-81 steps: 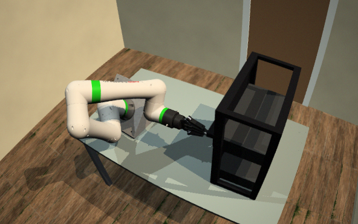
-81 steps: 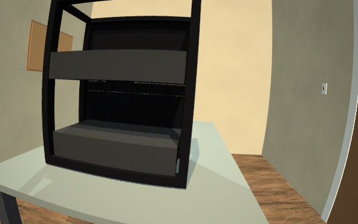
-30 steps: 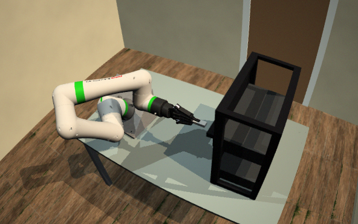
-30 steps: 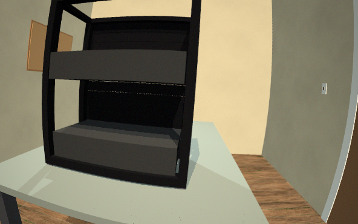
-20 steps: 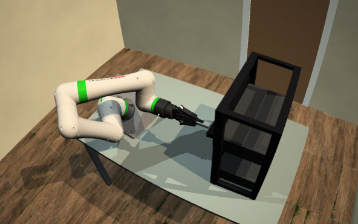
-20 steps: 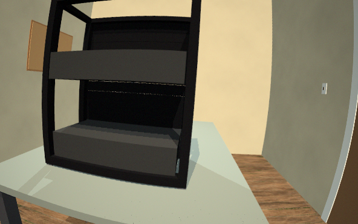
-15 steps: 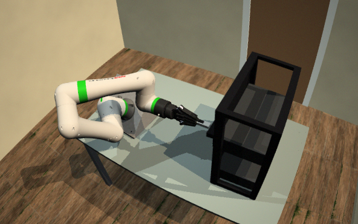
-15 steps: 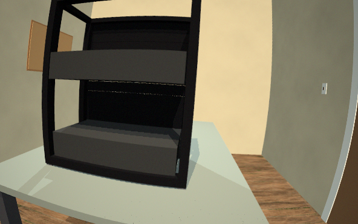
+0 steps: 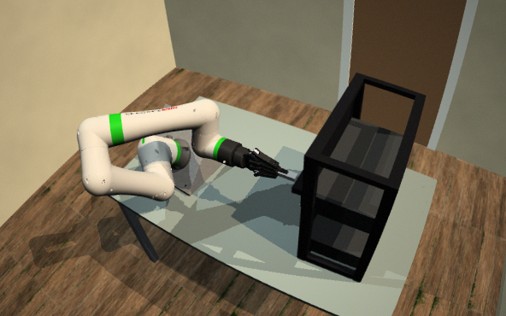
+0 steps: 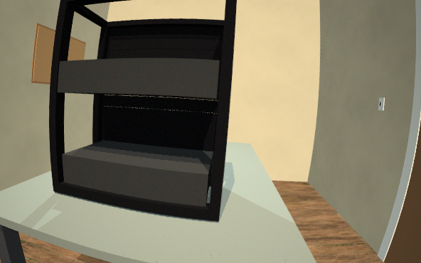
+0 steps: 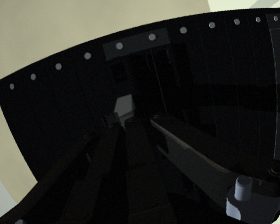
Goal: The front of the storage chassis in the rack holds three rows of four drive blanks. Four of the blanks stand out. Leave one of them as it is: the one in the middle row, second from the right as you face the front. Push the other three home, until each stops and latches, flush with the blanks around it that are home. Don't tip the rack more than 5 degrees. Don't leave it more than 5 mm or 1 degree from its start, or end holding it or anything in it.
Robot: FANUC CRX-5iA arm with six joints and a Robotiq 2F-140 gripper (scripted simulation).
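Observation:
The black rack (image 9: 305,222) (image 10: 226,106) stands upright on the pale table (image 9: 250,239) (image 10: 155,234). Grey chassis boxes (image 9: 349,190) (image 10: 137,76) sit on its shelves. The top and exterior views show the rack from the side or the back, so the drive blanks are hidden there. A dark part (image 9: 298,185) juts out of the rack's front at mid height. My gripper (image 9: 285,172) (image 11: 127,107) is shut and empty, and its tips point at the rack's front a short way from that part. The wrist view shows a black rail with holes (image 11: 151,38) and a very dark front. I cannot tell single blanks apart.
The arm's base (image 9: 161,158) is mounted on the table's left end. Open table lies in front of the rack. A brown door (image 9: 400,47) and walls stand behind the rack.

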